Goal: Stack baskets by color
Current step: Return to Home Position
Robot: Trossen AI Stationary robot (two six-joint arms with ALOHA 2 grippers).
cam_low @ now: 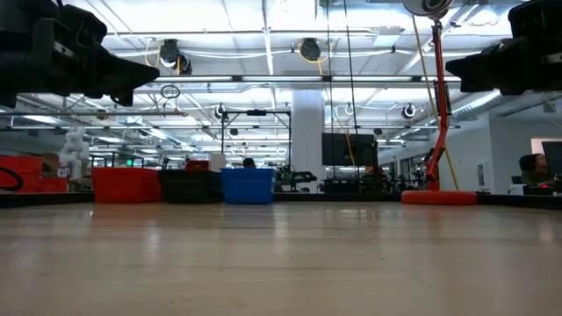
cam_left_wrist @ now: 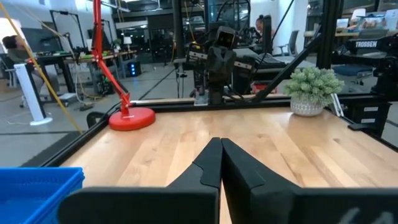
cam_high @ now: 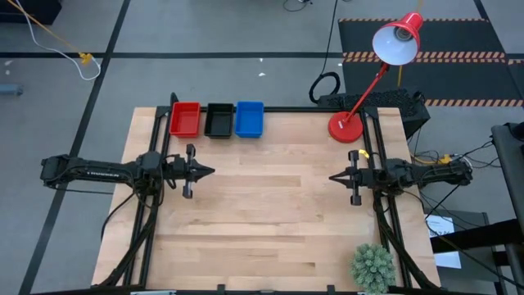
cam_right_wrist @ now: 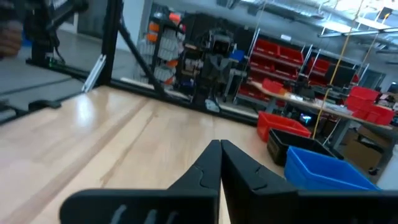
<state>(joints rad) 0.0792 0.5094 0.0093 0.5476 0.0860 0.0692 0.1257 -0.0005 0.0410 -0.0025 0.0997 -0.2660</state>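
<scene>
**Table stock: three colour stacks, two idle pincers**

1. Baskets: red stack (cam_high: pixel 185 120), black stack (cam_high: pixel 219 120) and blue stack (cam_high: pixel 249 119) stand side by side in a row on the table's (cam_high: pixel 270 213) far edge, toward its left corner. Each colour sits apart, so I judge the sorting done.
2. My left pincer (cam_high: pixel 206 172) is closed on nothing. It hovers inside the left edge, pointing inward.
3. My right pincer (cam_high: pixel 334 177) is likewise closed and empty, inside the right edge.

Both are parked well apart from the stacks, likely so nothing gets nudged.
</scene>
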